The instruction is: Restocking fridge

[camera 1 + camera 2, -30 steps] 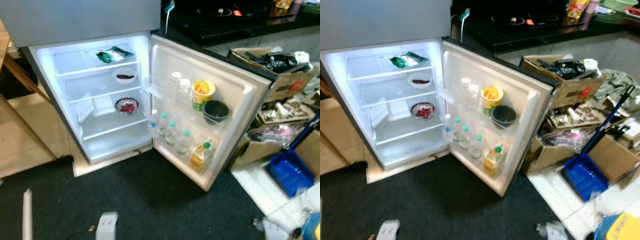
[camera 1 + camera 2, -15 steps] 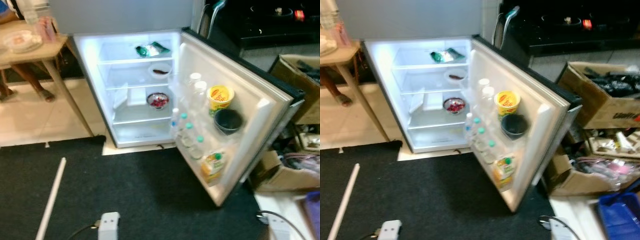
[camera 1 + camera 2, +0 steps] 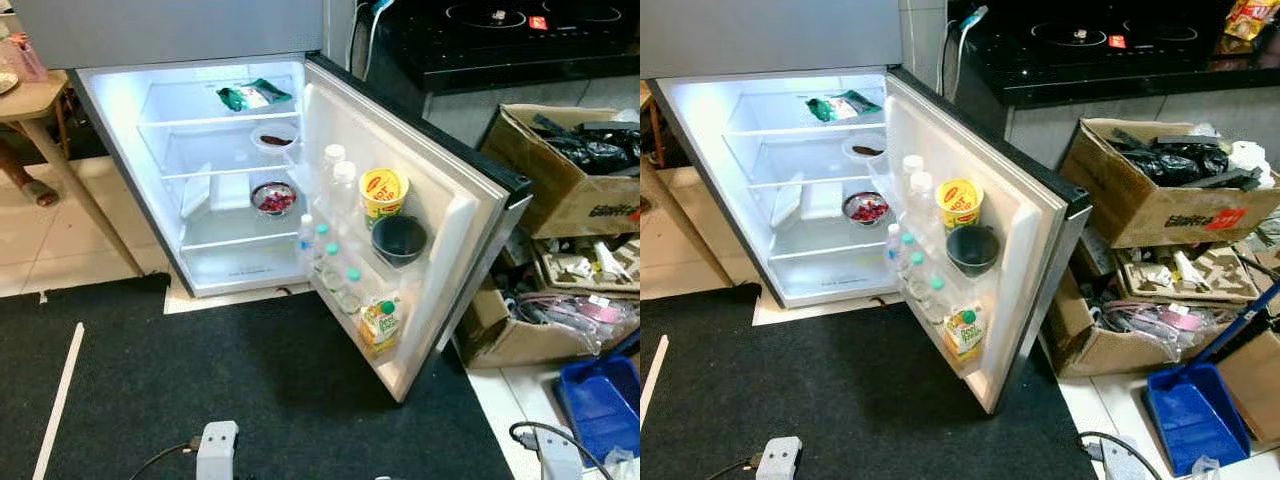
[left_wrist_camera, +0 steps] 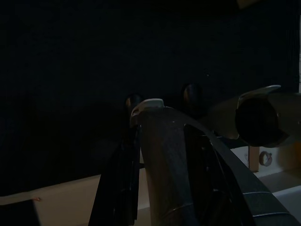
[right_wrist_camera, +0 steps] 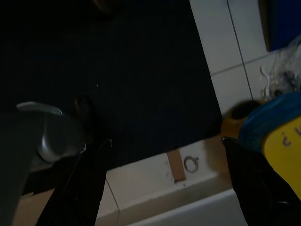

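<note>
Facing the fridge (image 3: 230, 170), its door (image 3: 440, 215) swung wide for loading, I let both arms hang: right gripper (image 5: 160, 174) spread and unladen, left gripper (image 4: 160, 155) too dark to tell.

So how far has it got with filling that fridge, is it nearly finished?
Some stock is in: the open white fridge door holds capped water bottles, a yellow cup, a dark bowl and a juice carton. The shelves hold a green packet and two small bowls. Nothing looks in hand: the right gripper hangs open over the floor. The bottom shelf looks bare, so probably partway.
</note>
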Motion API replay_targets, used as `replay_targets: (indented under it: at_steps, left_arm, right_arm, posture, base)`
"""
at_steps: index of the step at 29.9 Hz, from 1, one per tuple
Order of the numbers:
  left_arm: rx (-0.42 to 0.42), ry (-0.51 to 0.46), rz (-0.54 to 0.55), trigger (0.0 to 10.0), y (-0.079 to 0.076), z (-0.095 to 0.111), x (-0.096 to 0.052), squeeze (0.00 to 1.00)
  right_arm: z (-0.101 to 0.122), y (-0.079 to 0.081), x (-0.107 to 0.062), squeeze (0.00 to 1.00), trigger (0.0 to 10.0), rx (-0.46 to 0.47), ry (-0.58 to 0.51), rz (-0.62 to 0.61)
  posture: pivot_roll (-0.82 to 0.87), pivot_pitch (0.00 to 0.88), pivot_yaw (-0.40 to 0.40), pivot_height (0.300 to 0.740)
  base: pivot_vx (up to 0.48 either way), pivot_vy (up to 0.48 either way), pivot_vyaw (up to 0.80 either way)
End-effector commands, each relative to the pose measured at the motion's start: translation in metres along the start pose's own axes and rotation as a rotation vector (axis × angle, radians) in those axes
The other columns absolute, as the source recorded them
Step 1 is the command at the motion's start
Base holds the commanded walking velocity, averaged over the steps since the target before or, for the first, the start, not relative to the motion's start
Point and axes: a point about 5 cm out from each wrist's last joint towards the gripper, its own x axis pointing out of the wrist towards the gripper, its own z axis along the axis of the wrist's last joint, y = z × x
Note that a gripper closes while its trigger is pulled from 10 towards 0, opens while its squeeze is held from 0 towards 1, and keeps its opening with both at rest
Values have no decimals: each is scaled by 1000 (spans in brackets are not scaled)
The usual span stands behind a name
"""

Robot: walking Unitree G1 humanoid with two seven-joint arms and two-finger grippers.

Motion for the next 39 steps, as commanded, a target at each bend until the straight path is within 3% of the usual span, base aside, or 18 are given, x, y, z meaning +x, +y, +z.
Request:
replay_targets:
  at_steps: [1, 7, 11, 12, 16, 22, 23, 24, 25, 26, 27, 28, 32, 35, 38, 39]
  left_arm:
    - [2, 25, -21, 10000, -5, -6, 1, 0]
    - [0, 19, -20, 10000, -7, -4, 2, 0]
    - [-8, 5, -14, 10000, -6, -1, 2, 0]
    - [-8, 5, -14, 10000, -6, -1, 2, 0]
    - [-9, 3, -6, 10000, -3, 0, 1, 0]
    - [-13, 2, 1, 10000, -1, -1, 0, 0]
    - [-16, 2, 5, 10000, 0, -2, 0, 0]
    - [-16, 2, 5, 10000, 0, -2, 0, 0]
    - [-18, 2, 8, 10000, 1, -2, -1, 0]
    - [-18, 2, 8, 10000, 1, -2, -1, 0]
    - [-20, 1, 10, 10000, 2, -2, -1, 0]
    - [-21, 1, 12, 10000, 3, -2, -1, 0]
    - [-22, 1, 13, 10000, 3, -3, -2, 0]
    - [-27, 2, 17, 10000, 4, -3, -2, 0]
    - [-28, 2, 17, 10000, 5, -4, -2, 0]
    - [-30, 3, 19, 10000, 5, -4, -2, 0]
  right_arm:
    - [4, -3, 0, 0, 10000, -2, -17, -9]
    - [20, -2, 2, 0, 10000, -11, -68, -2]
    - [69, 2, 4, 0, 10000, -20, -226, 13]
    - [69, 2, 4, 0, 10000, -20, -226, 13]
    - [133, -2, -2, 0, 10000, 59, -432, -10]
    - [170, -3, -11, 0, 10000, 126, -557, 5]
    - [188, -3, -17, 0, 10000, 149, -620, 15]
    - [188, -3, -17, 0, 10000, 149, -620, 15]
    - [208, -4, -23, 0, 10000, 172, -685, 20]
    - [208, -4, -23, 0, 10000, 172, -685, 20]
    - [222, -4, -30, 0, 5843, 189, -737, 22]
    - [235, -6, -35, 0, 0, 208, -781, 19]
    - [246, -7, -41, 0, 0, 239, -825, 22]
    - [274, -9, -57, 0, 0, 295, -936, 33]
    - [278, -9, -60, 0, 0, 304, -954, 40]
    - [282, -8, -62, 0, 2863, 309, -967, 60]
  posture:
    - [-23, 31, -21, 740]
    - [-22, 26, -22, 740]
    - [-19, 31, -14, 740]
    - [-19, 31, -14, 740]
    - [-14, 33, -9, 740]
    - [-14, 33, -9, 740]
    - [-2, 37, -8, 740]
    - [-2, 37, -8, 740]
    - [-2, 37, -8, 740]
    - [-2, 37, -8, 740]
    - [-2, 37, -8, 740]
    - [2, 39, -8, 740]
    - [3, 39, -8, 740]
    - [7, 38, -9, 740]
    - [7, 38, -9, 740]
    - [10, 37, -11, 740]
  base:
    - [0, -472, 0]
    - [0, -315, 0]
    - [0, 0, 0]
    - [0, 0, 0]
    - [0, 0, 0]
    - [0, 0, 0]
    - [0, 0, 0]
    - [0, 0, 0]
    - [0, 0, 0]
    - [0, 0, 0]
    - [0, 0, 0]
    - [0, 0, 0]
    - [0, 0, 0]
    - [0, 0, 0]
    - [0, 0, 0]
    - [0, 0, 0]
